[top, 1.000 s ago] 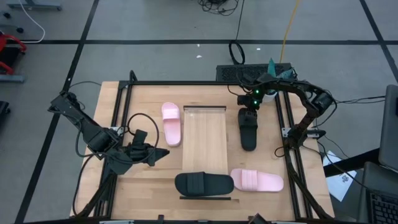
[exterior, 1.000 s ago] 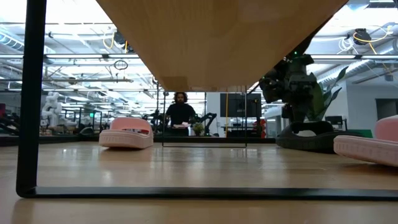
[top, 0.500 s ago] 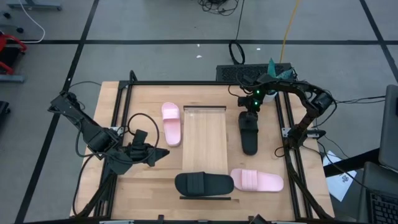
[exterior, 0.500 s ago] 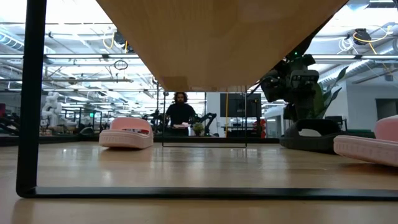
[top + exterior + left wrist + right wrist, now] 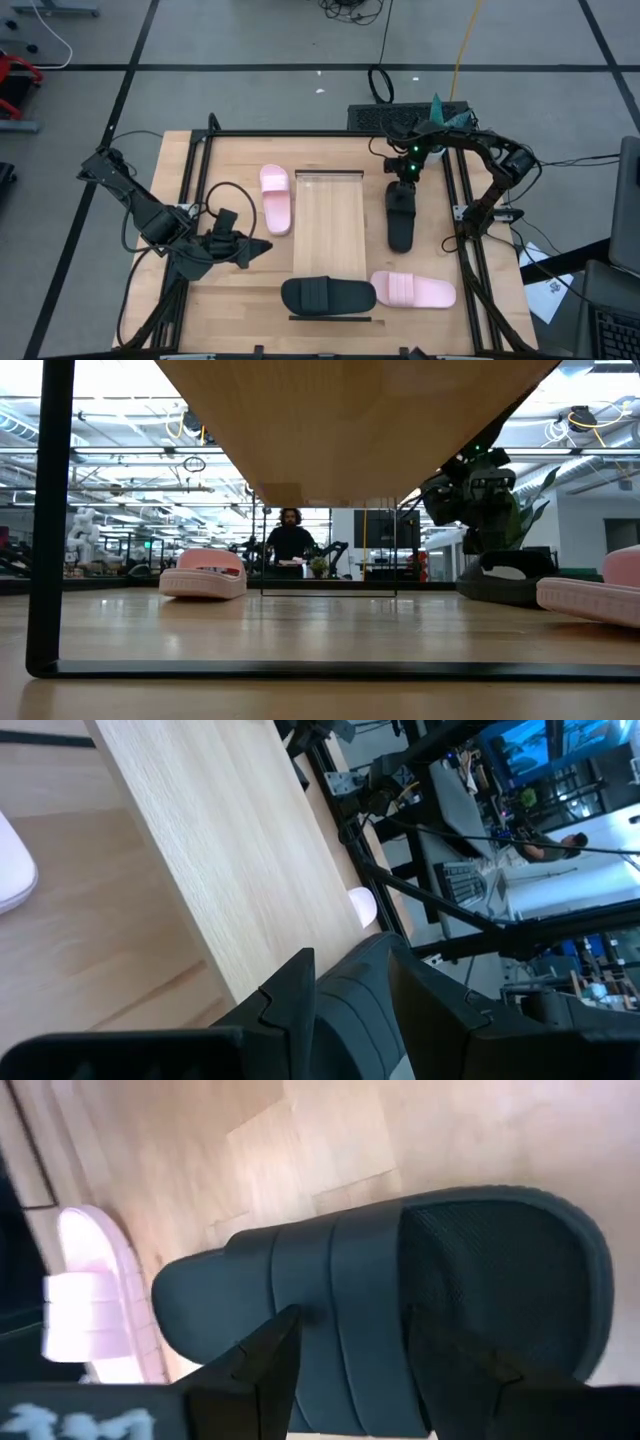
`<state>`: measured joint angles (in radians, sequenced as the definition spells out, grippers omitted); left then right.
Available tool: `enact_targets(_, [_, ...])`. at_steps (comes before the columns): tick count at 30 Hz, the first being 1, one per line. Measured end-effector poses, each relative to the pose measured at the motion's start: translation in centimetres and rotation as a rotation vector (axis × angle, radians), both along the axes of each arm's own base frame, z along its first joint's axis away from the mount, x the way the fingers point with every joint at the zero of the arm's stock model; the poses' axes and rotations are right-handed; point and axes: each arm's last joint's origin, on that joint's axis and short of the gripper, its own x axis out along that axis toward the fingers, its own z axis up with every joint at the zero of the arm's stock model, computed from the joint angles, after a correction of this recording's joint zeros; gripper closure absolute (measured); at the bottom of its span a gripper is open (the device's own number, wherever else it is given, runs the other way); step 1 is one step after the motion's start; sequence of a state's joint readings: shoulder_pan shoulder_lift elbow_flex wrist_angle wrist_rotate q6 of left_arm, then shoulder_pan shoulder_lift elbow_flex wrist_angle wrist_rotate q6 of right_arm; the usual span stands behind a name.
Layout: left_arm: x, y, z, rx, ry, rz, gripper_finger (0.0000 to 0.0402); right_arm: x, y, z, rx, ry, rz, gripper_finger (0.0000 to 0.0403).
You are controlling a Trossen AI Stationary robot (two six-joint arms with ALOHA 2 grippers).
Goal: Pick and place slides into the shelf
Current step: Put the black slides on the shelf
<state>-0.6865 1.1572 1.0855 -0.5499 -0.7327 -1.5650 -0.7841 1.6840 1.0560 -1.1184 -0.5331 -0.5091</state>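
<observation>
The shelf [image 5: 327, 225], a pale wooden board, lies at the table's middle. One pink slide [image 5: 275, 198] lies sole down to its left and a black slide [image 5: 400, 222] to its right. A second black slide [image 5: 328, 296] and a second pink slide [image 5: 413, 290] lie near the front edge. My right gripper [image 5: 402, 182] is open over the far part of the right-hand black slide [image 5: 400, 1270], one finger over the strap, the other at its heel-side edge. My left gripper [image 5: 260, 250] hangs open above the table, left of the shelf, touching nothing. My right gripper comes down slanting from the far side onto the black slide. One fingertip [image 5: 280, 1330] stands over the middle of the strap [image 5: 340, 1270]. The other fingertip [image 5: 430, 1330] stands at the strap's heel-side edge, over the footbed. The slide lies sole down on the table.
Dark frame rails [image 5: 192, 190] run along the table's left and right sides. A person [image 5: 290, 545] stands in the room beyond the far edge. Bare tabletop [image 5: 240, 290] lies at the front left.
My right gripper has tipped and turned a little over the black slide, its fingers as wide apart as before. The slide under it has slid slightly toward the table's near edge, staying flat.
</observation>
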Motion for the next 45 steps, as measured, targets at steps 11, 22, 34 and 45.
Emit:
enact_targets(11, [0.0, 0.0, 0.0, 0.019, 0.004, -0.010, 0.0277, -0.9, 0.9, -1.6, 0.038, 0.044, -0.026, 0.0232])
enact_targets(22, [0.0, 0.0, 0.0, 0.020, 0.004, -0.010, 0.0277, -0.9, 1.0, -1.6, 0.068, 0.027, -0.038, 0.0303])
enact_targets(34, [0.0, 0.0, 0.0, 0.020, 0.004, -0.010, 0.0277, -1.0, 0.9, -1.6, 0.033, 0.048, -0.022, 0.0398])
enact_targets(45, [0.0, 0.0, 0.0, 0.022, 0.003, -0.008, 0.0277, -0.2, -0.3, 0.2, 0.000, 0.026, -0.033, 0.0401])
